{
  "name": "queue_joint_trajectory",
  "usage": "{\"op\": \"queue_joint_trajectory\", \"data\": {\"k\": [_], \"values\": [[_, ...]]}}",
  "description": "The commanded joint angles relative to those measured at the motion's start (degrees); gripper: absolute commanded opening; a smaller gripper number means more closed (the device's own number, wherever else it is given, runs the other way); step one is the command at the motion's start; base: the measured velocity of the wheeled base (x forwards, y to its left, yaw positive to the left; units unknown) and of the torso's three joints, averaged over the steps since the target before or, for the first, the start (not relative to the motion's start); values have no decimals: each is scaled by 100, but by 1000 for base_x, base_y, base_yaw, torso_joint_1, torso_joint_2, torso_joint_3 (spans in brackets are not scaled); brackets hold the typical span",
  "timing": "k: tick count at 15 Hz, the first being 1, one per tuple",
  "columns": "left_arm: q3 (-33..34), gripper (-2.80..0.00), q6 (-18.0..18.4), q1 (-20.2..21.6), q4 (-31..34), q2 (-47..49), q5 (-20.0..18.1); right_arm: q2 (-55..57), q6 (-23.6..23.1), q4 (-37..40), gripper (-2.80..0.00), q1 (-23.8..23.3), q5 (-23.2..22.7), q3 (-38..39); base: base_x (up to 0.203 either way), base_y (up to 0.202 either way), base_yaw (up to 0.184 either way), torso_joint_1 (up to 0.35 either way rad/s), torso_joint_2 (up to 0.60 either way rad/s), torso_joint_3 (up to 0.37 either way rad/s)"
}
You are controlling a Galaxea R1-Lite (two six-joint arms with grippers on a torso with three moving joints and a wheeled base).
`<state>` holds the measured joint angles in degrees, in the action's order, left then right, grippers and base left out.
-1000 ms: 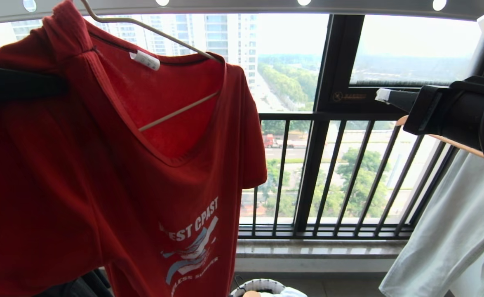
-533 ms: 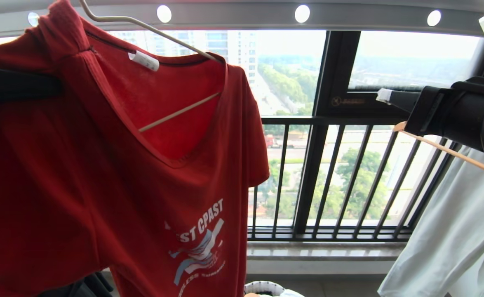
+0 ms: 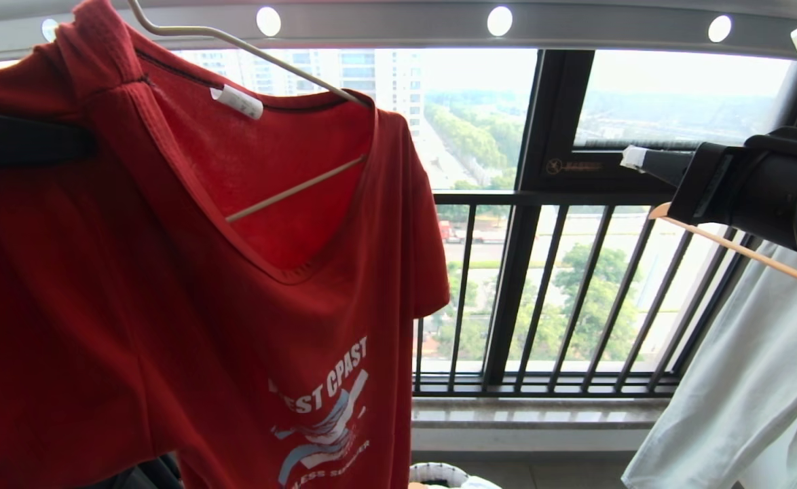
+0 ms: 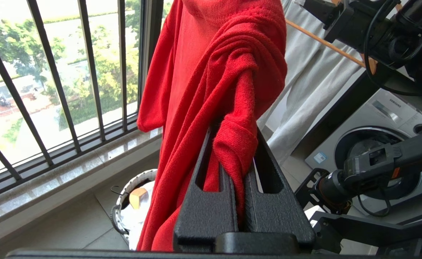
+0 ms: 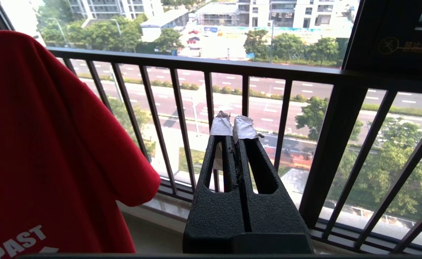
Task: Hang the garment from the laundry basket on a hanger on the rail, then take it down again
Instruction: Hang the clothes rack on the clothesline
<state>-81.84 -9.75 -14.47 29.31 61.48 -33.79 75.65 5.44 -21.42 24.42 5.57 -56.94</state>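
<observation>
Nearest the head camera, the garment (image 3: 188,285) fills the left half of the view. It is draped on the hanger (image 3: 283,115), whose hook rises out of the top of the frame toward the rail (image 3: 385,24); whether the hook is seated on the rail cannot be told.

The left gripper (image 4: 234,144) is clamped on a bunched fold of the garment at the shoulder, with red fabric squeezed between its fingers. The right gripper (image 5: 232,127) is closed on nothing, hovering well apart from the garment in front of the window railing (image 3: 541,197).

Change over the last second: the whole head view has slid downward and more of the rail shows, so the camera has risen. The chest lettering sits lower and the garment's right sleeve hangs a little further right, while the grip on the shoulder is unchanged. Judgement: the garment is being held still on its hanger after the torso's rise, either up at the rail or just lifted off it.

Edges and room: the span between the garment's sleeve and the right arm is free. A wooden hanger (image 3: 731,248) carrying a pale garment (image 3: 745,394) hangs just behind the right arm. Far below, the laundry basket (image 3: 439,470) sits at the foot of the window sill (image 3: 534,414).
</observation>
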Motion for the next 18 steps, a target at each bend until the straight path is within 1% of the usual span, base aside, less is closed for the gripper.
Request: {"op": "queue_joint_trajectory", "data": {"k": [1, 7, 8, 13, 15, 18], "values": [[1, -280, -9, 2, 22, 13, -14, 11, 1, -11, -280, 2, 6, -10, 0, 0, 0, 0, 0, 0], [-34, -280, -9, -21, 57, 66, 73, 84, 1, -3, -280, 2, 6, -27, 0, 0, 0, 0, 0, 0], [-25, -280, -9, -21, 57, 96, 154, 111, 1, -3, -280, 2, 6, -36, 0, 0, 0, 0, 0, 0], [-36, -280, 54, -21, 23, 284, 828, 195, 1, -2, -280, 2, 6, -36, 0, 0, 0, 0, 0, 0], [-34, -280, 156, -21, 31, 348, 970, 241, 1, -3, -280, 2, 6, -38, 0, 0, 0, 0, 0, 0], [-34, -280, 167, -24, 23, 486, 1152, 266, 1, -3, -280, 2, 6, -45, 0, 0, 0, 0, 0, 0]]}}
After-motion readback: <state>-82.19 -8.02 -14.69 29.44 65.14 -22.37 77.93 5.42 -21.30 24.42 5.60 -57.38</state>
